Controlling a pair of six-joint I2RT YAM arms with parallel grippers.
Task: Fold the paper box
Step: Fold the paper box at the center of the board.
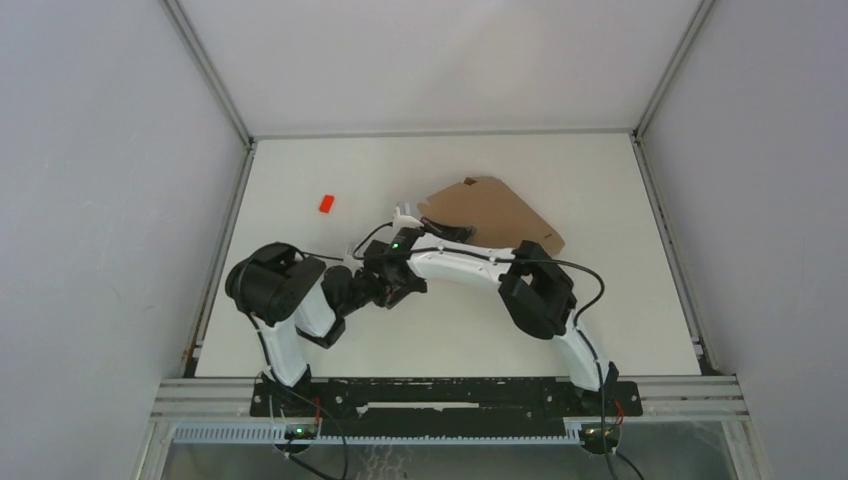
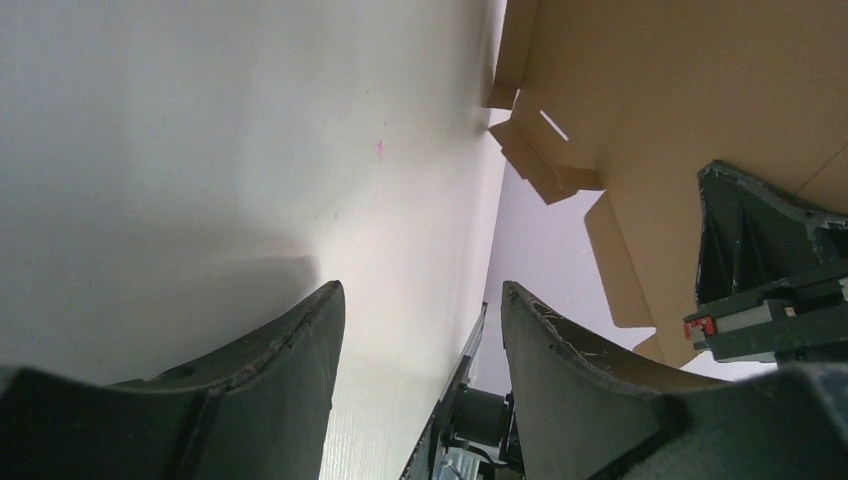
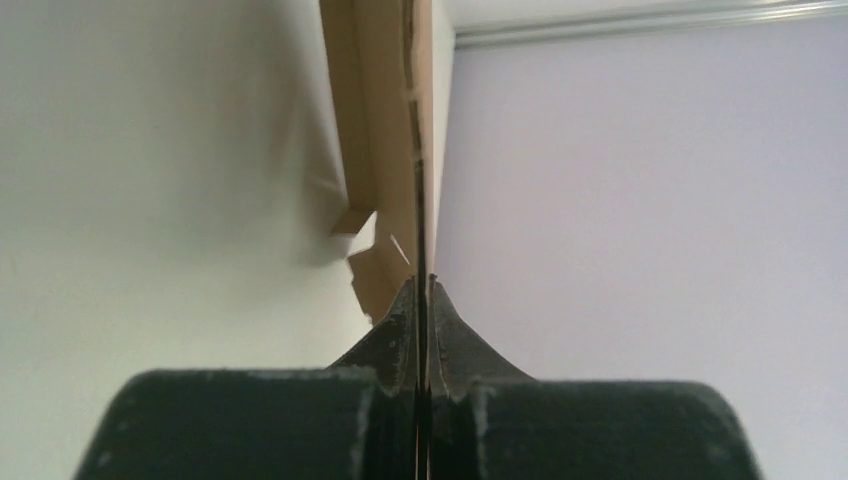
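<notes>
The right wrist view shows the right fingers pressed together on the thin edge of the one paper box, which is seen edge-on running up the middle of the frame. From overhead that pinch is lost under the wrist. In the left wrist view the left fingers stand apart, gripping nothing, low over the white table, with the box's notched flaps at upper right. Only the overhead view shows most of the box's brown outline, just right of centre. It also shows one small red block toward the upper left, well apart from the box.
</notes>
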